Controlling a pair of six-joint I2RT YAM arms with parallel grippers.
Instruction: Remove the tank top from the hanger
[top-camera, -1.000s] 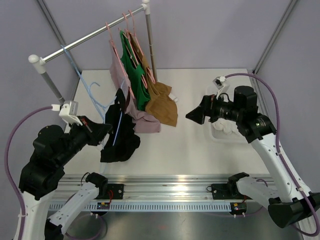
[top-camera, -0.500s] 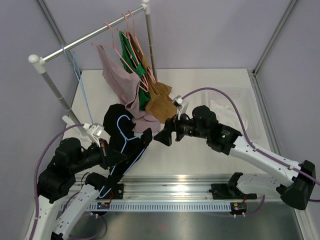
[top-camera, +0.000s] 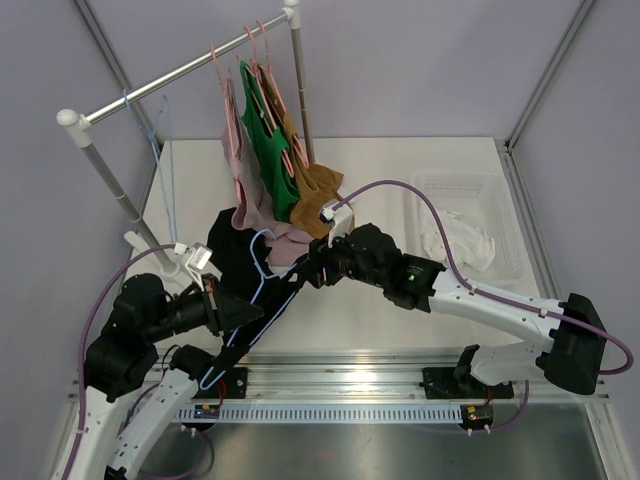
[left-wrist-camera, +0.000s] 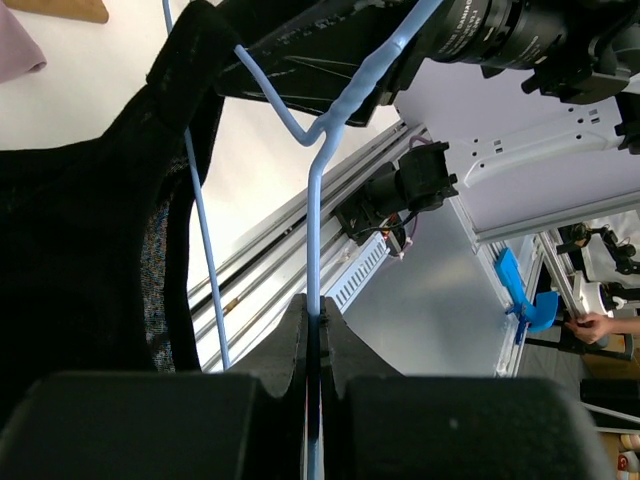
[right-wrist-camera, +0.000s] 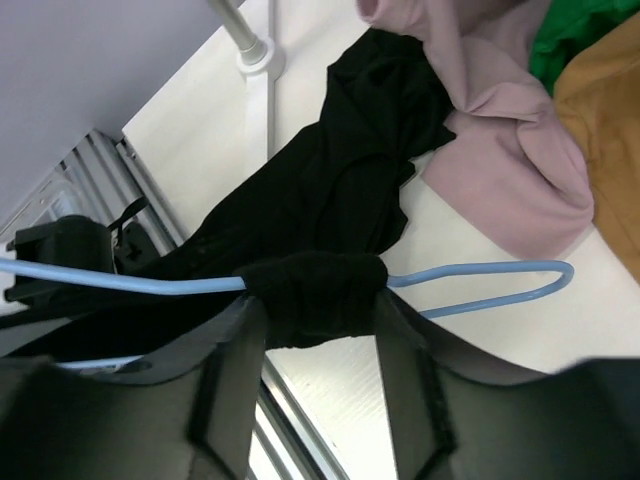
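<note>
The black tank top (top-camera: 236, 258) hangs on a light-blue wire hanger (top-camera: 262, 265) held low over the table's near left. My left gripper (top-camera: 240, 314) is shut on the hanger's wire shoulder (left-wrist-camera: 315, 230), which runs up between the closed fingers (left-wrist-camera: 290, 335). My right gripper (top-camera: 306, 272) reaches in from the right. In the right wrist view its two fingers stand either side of a bunched black strap (right-wrist-camera: 315, 290) wrapped over the hanger's arm (right-wrist-camera: 480, 268), closing on it. The rest of the tank top (right-wrist-camera: 330, 180) drapes below on the table.
A metal rail (top-camera: 170, 75) on two posts carries pink (top-camera: 240, 150), green (top-camera: 268, 150) and brown (top-camera: 320, 195) garments on pink hangers, plus a bare blue hanger (top-camera: 160, 130). A white tray (top-camera: 505, 215) with white cloth sits at the right.
The left arm drew the hanger and tank top down from the rail toward the near edge. The right arm swung across from the tray side, and its jaws narrowed onto the strap.
</note>
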